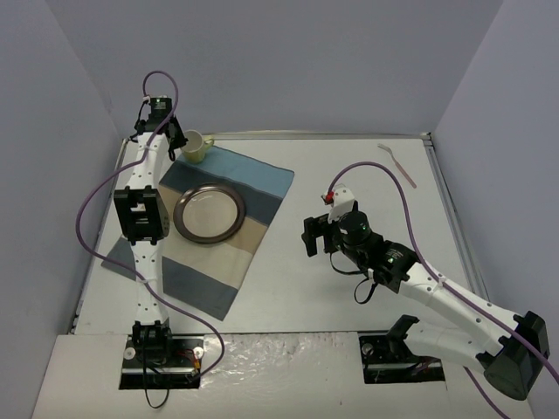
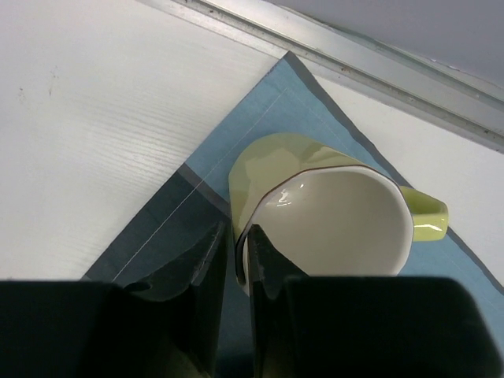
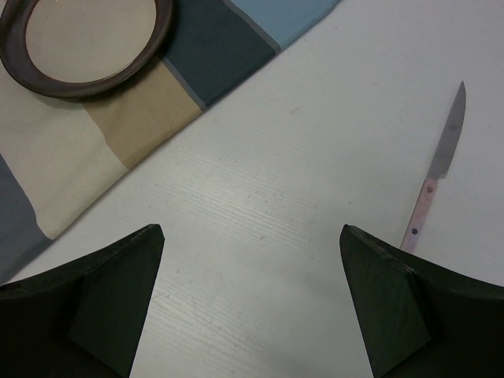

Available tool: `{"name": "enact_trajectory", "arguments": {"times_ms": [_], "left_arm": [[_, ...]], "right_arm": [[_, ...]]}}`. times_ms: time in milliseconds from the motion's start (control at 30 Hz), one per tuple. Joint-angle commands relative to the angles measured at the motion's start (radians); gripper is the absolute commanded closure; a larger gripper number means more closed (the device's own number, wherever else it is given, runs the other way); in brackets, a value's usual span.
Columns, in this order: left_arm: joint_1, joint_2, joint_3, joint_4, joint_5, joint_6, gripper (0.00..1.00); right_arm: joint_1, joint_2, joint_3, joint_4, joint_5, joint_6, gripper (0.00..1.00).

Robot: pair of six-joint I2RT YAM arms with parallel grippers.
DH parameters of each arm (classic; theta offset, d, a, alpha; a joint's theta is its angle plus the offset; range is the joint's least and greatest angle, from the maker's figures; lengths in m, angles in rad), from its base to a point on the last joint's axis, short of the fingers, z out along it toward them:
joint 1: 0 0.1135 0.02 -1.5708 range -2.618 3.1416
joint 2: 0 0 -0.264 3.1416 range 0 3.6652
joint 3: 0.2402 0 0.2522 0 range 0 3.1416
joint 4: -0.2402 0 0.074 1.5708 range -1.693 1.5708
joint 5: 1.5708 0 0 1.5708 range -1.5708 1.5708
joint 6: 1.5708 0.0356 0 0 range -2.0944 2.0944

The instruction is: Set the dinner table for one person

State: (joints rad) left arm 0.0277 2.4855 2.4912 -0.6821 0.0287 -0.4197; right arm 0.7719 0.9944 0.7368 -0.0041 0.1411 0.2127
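Two pieces on mat point(image 1: 262, 188): plate point(image 1: 210, 213), cup point(image 1: 194, 146) upper left. Knife point(image 3: 425, 206) unplaced on counter point(image 1: 297, 279). Left claw point(image 2: 236, 232) narrow astride cup rim, grip unclear; right claw point(image 3: 250, 236) wide, empty.

The left arm point(image 1: 142, 214) reaches far forward, jaws nearly together; the right arm point(image 1: 437, 292) angles inward, jaws spread wide.

left wrist: mug point(image 2: 331, 220) near rim hidden behind my left gripper point(image 2: 236, 232) fingers point(image 2: 205, 283), I cannot tell if they press its wall | right wrist: plate point(image 3: 83, 35) cut by top edge, knife point(image 3: 441, 169) handle end behind my right gripper point(image 3: 252, 230) finger | top: pink utensil point(image 1: 398, 164) too small for me to name, left arm point(image 1: 140, 214) covers placemat point(image 1: 253, 188) edge
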Motion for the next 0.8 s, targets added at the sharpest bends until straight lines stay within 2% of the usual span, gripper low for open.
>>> {"name": "enact_trajectory", "arguments": {"times_ms": [0,300,400,500,600,700,767], "left_arm": [[0.008,-0.057,0.034,0.085,-0.001,0.007,0.79],[0.015,-0.058,0.034,0.099,-0.005,0.016,0.56],[0.018,-0.068,0.039,0.099,0.004,0.02,0.45],[0.02,-0.098,0.057,0.066,0.009,0.027,0.27],[0.019,-0.159,0.057,0.048,0.0,0.04,0.13],[0.019,-0.24,0.057,0.019,-0.014,0.061,0.04],[0.019,-0.288,0.05,-0.007,-0.019,0.074,0.03]], "right_arm": [[-0.007,-0.002,0.013,0.067,-0.002,0.011,0.09],[-0.008,0.001,0.018,0.067,-0.001,0.014,0.09],[-0.011,0.005,0.026,0.067,0.001,0.017,0.09],[-0.03,0.018,0.036,0.062,0.024,0.036,0.09],[-0.084,0.045,0.056,0.039,0.034,0.088,0.09],[-0.2,0.102,0.079,-0.026,0.021,0.148,0.1],[-0.254,0.14,0.1,-0.063,0.036,0.161,0.1]]}}
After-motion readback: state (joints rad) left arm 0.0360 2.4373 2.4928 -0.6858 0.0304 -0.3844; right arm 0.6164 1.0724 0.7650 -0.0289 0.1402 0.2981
